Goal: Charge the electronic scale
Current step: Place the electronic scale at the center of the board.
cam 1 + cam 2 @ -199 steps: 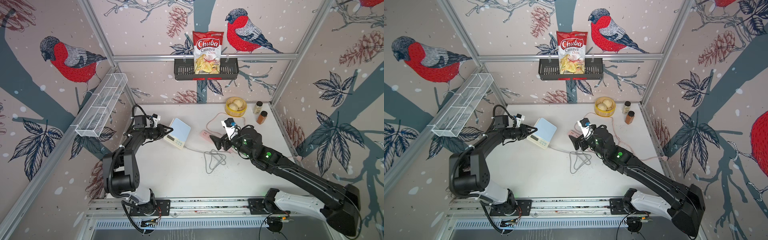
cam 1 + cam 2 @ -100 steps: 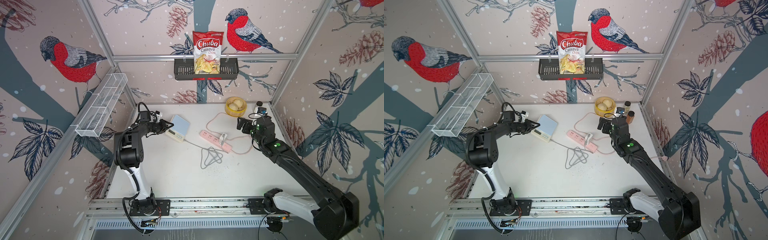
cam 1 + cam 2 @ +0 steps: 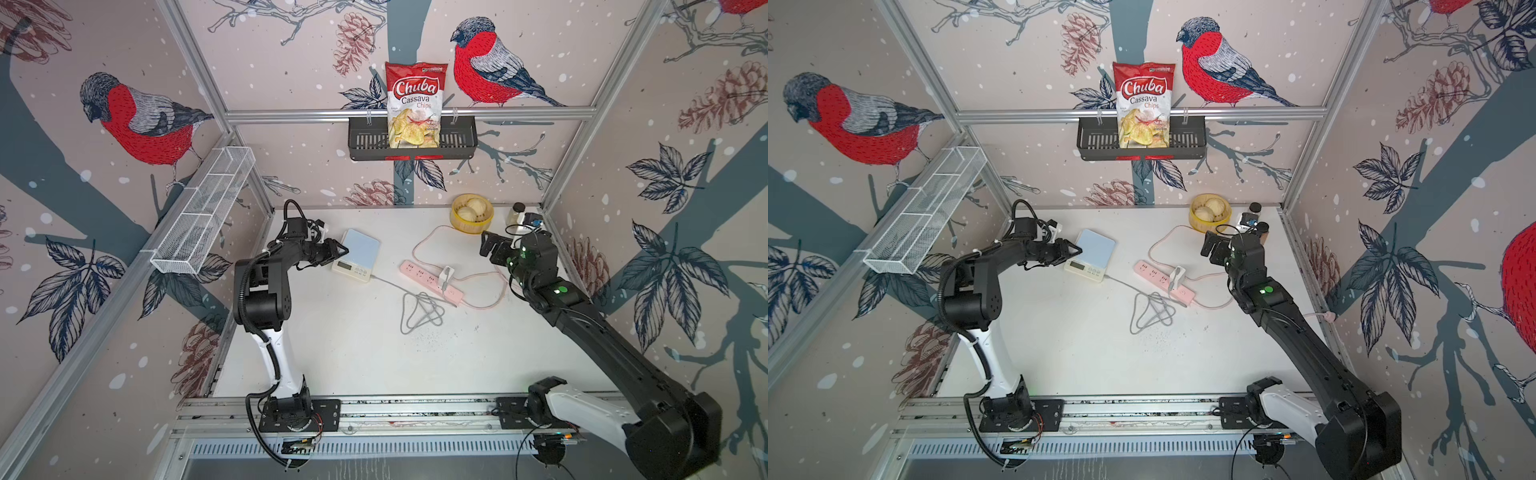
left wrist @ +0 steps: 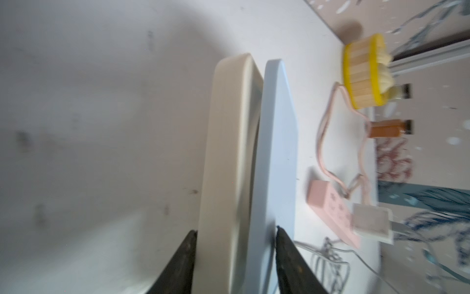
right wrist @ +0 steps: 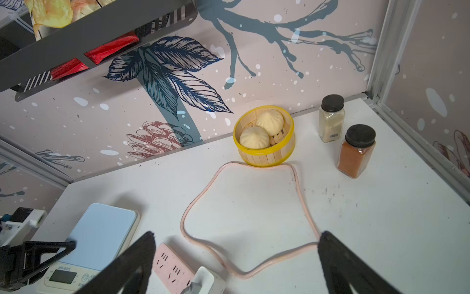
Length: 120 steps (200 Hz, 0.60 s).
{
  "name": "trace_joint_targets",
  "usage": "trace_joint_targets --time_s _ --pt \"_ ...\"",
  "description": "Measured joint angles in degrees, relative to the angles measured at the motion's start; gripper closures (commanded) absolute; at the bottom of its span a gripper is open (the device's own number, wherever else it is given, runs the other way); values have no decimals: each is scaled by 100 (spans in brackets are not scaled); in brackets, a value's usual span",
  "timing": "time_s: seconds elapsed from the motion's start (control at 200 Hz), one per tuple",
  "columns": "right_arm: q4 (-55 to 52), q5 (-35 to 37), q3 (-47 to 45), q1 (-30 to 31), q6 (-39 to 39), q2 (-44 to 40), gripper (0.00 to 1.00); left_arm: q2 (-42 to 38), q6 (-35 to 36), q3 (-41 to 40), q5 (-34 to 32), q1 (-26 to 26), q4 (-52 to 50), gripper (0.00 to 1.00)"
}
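Note:
The electronic scale [image 3: 362, 248] [image 3: 1097, 248], cream with a pale blue top, lies at the back left of the table. A grey cable [image 3: 415, 311] runs from its front corner to a white charger cube [image 3: 445, 275] seated in the pink power strip [image 3: 417, 272]. My left gripper [image 3: 343, 251] [image 4: 234, 229] straddles the scale's [image 4: 277, 127] left edge, jaws open, with a thin gap at the blue top. My right gripper [image 3: 488, 245] [image 5: 236, 234] hangs wide open and empty over the strip's pink cord [image 5: 302, 201], at the back right.
A yellow steamer basket [image 3: 471, 224] with two buns and two spice jars [image 5: 356, 152] [image 5: 330, 119] stand at the back right. A chips bag [image 3: 415, 104] sits in a black wall basket. A white mesh shelf [image 3: 203, 216] hangs on the left wall.
My right gripper has pulled away from the power strip to the back right, leaving the charger cube in the strip. The left jaws have widened around the scale's edge.

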Motion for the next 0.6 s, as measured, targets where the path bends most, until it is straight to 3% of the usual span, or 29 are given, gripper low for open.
trace_joint_targets --time_s 0.07,0.095,0.11,0.39,0.6 --pt "-15 35 -131 -39 -13 -48 1 -160 118 7 -350 7 -92 25" --pt "-17 44 -162 -55 -11 -48 0 -212 164 20 -452 7 -103 7" --pt "-17 52 -181 -70 -11 -48 0 -234 212 33 -507 7 -116 4" --pt "315 407 -793 -227 -35 -37 1 -1141 623 7 -1510 -9 -328 3" --pt "1019 723 -1510 -544 118 -339 1 -2634 734 -1309 -2065 -92 568 3"
